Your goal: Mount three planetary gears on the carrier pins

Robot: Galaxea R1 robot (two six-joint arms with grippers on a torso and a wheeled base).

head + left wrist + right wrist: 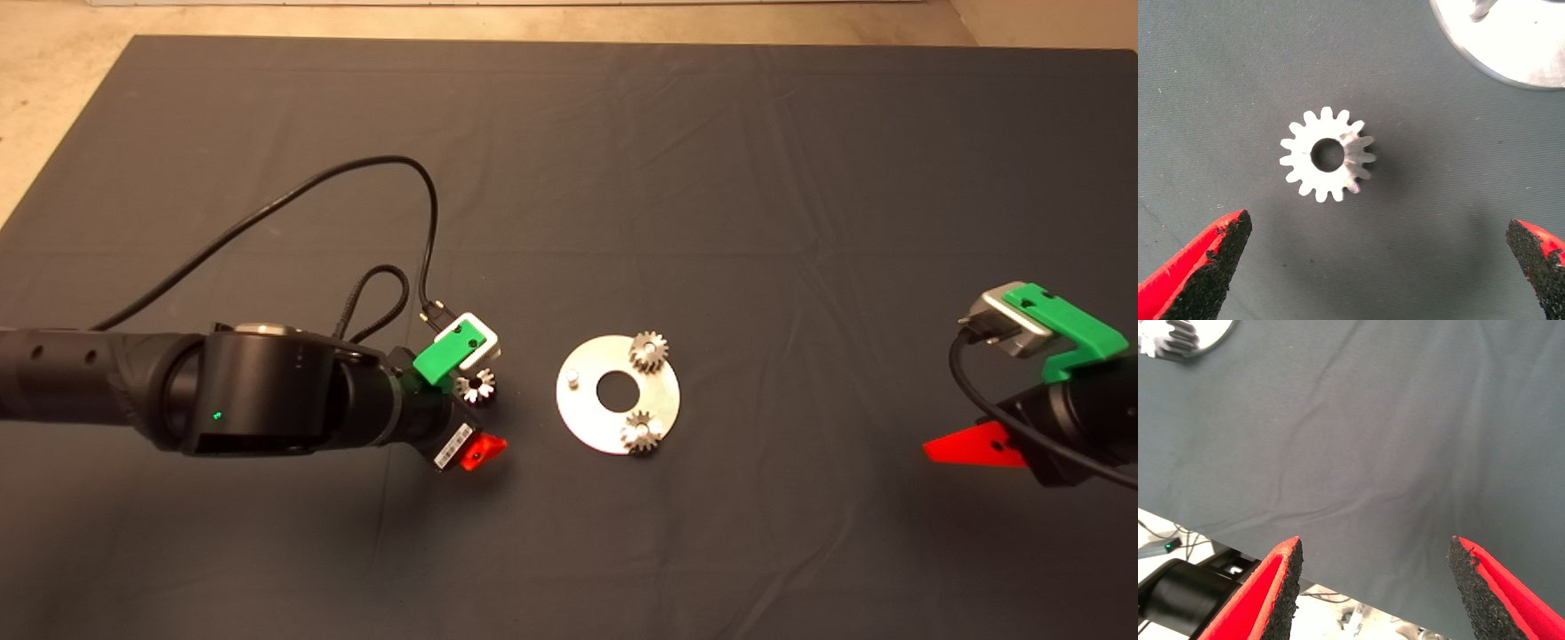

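Two planetary gears (649, 350) (640, 431) already sit on the carrier disc (582, 413), leaving one bare pin (573, 378) on the side nearest the left arm. The third gear (1327, 155) lies flat on the mat-covered surface (569, 178) just beside the disc, its bore pointing straight up, which suits a drop onto the upright pin. The left gripper (1378, 267) hangs directly above it, jaws spread wide and holding nothing, apparently lining up to take it. The right gripper (1371, 587) waits well apart at the mat's right edge, jaws open and empty.
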